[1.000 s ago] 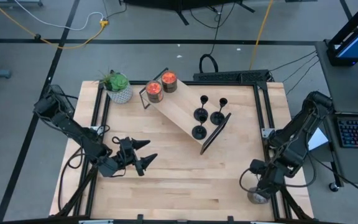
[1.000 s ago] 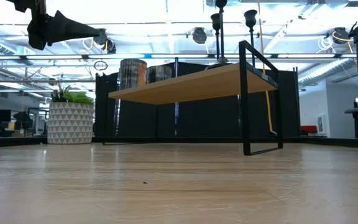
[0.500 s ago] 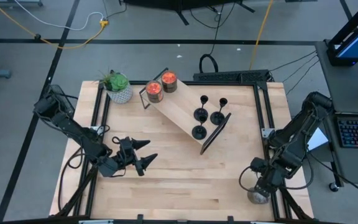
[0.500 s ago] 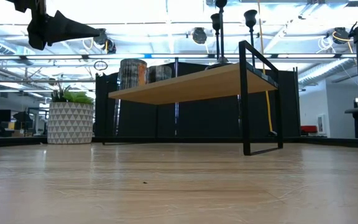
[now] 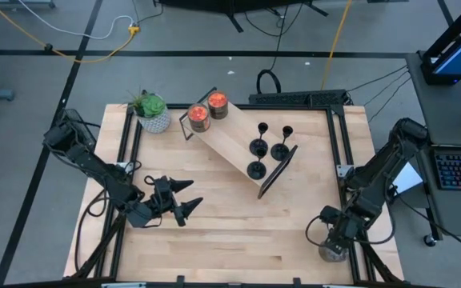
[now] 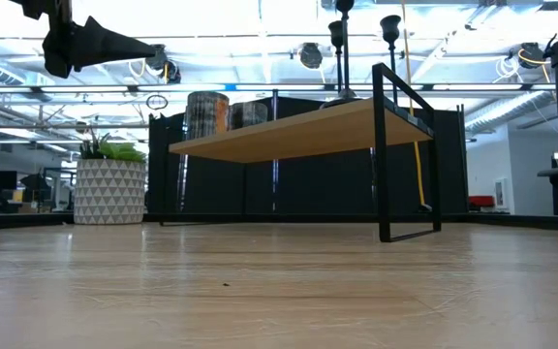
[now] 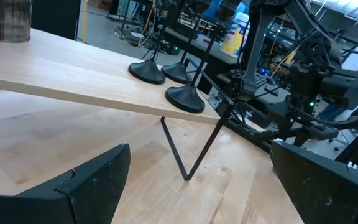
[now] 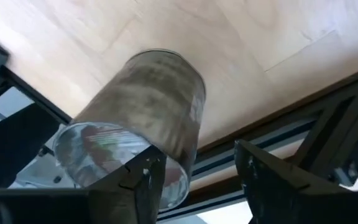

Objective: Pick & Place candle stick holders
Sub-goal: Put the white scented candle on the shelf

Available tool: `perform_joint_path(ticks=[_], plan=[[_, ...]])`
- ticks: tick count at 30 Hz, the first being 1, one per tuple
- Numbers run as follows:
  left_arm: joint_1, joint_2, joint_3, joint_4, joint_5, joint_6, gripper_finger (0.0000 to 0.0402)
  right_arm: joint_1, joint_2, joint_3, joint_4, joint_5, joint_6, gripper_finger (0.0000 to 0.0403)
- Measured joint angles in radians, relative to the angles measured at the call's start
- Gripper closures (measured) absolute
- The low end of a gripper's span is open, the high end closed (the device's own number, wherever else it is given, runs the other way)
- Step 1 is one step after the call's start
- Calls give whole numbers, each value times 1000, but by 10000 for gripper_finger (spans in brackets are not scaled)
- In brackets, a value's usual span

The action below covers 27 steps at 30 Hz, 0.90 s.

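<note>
Three black candle stick holders [image 5: 264,152] stand on their disc bases at the near end of a level wooden shelf [image 5: 230,136]. They also show in the left wrist view [image 7: 166,78], and their tops show in the low view [image 6: 388,24]. My left gripper [image 5: 184,200] is open and empty above the table's near left part, pointing toward the shelf. It also shows in its wrist view [image 7: 204,186]. My right gripper [image 5: 332,238] is open at the table's near right corner, over a mottled grey-brown jar [image 8: 142,124]. My right gripper has one finger [image 8: 145,177] in front of the jar's open rim [image 8: 104,155] and the other off to the side. I cannot tell whether the finger touches the jar.
Two jars with red contents [image 5: 208,110] stand on the shelf's far end. A potted plant [image 5: 152,112] stands at the far left corner. The shelf's black wire leg [image 5: 277,172] meets the table near the middle. Bare wood lies along the near side.
My right arm has sunk a little toward the table's near right corner, closer to the grey-brown jar.
</note>
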<state>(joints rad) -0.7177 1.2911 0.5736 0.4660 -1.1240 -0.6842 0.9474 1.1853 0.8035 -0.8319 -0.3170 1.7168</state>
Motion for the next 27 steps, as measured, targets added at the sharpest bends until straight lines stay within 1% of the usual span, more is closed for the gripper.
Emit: perform_joint_path(ticks=[5, 8, 12, 17, 18, 24, 27], plan=[[0, 0, 0, 0, 0, -1, 7, 0, 0, -20, 17, -2, -1, 238], [0, 0, 0, 0, 0, -1, 7, 0, -1, -20, 16, -2, -1, 261], [0, 0, 0, 1, 0, -1, 7, 0, -1, -20, 16, -1, -1, 308], [0, 0, 0, 1, 0, -7, 7, -1, -1, -20, 23, 2, -2, 381], [0, 0, 0, 2, 0, -10, 7, -3, -1, -20, 28, 3, -2, 391], [0, 0, 0, 3, 0, -30, 7, -30, 1, -21, 105, 30, -12, 400], [0, 0, 0, 3, 0, -29, 7, -56, 1, -22, 190, 57, -20, 400]])
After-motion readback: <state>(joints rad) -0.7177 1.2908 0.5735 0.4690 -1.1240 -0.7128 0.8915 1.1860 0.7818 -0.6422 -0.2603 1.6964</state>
